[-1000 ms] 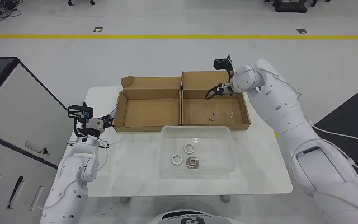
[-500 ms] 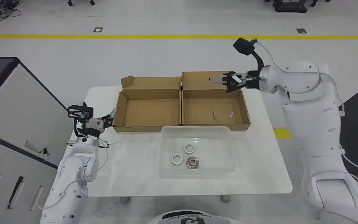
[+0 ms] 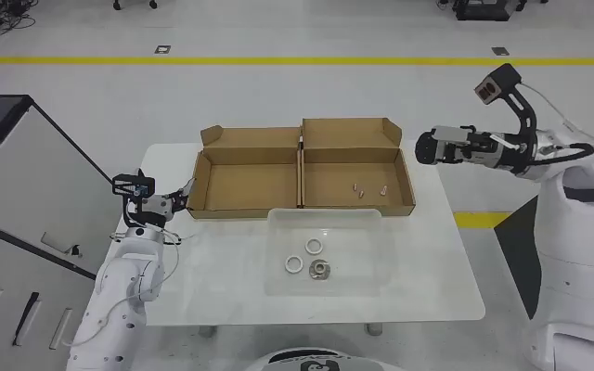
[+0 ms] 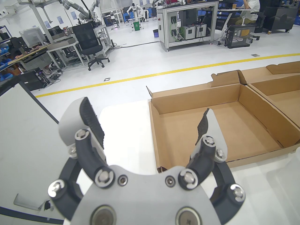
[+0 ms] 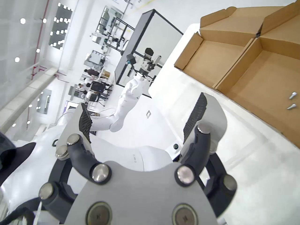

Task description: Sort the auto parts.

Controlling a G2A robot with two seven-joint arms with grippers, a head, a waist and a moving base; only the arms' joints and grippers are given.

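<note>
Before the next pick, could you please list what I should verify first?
1. Right gripper open, empty: ok.
2. Left gripper open, empty: ok.
3. Right gripper clear of right box: ok.
4. Tray holds two rings and a metal part to pick: ok.
5. Three bolts lie inside right box: ok.
6. Which box takes the rings: cannot tell.

Robotics lab: pale floor (image 3: 278, 102) with a yellow line (image 3: 297, 60), far robot arms (image 4: 80, 12), equipment racks (image 4: 187, 28), office chairs (image 4: 90, 40).
</note>
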